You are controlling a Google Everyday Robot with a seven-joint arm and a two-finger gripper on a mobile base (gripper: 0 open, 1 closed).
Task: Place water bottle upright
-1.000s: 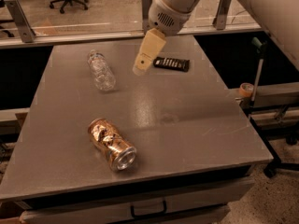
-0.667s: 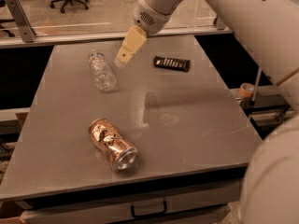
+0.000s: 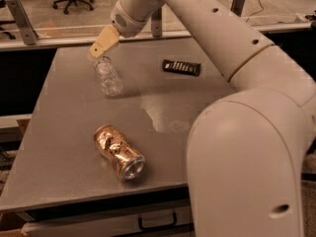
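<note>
Hovering over the far left of the worktop [image 3: 64,112], the gripper [image 3: 97,49] sat at the far end of the water bottle [image 3: 107,76]; contact could not be told, but the gripper was wide open. The bottle lay on its side. A dented gold can [image 3: 119,152] lay well apart, near the front. A dark packet [image 3: 181,67] lay to the right.

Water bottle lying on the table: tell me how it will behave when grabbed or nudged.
The water bottle lies on its side on the flat table, so a sideways nudge would probably roll it. It looks clear and empty, so it is likely light, and its ribbed plastic wall may flex under a squeeze. The gripper hovers at its far end.
</note>
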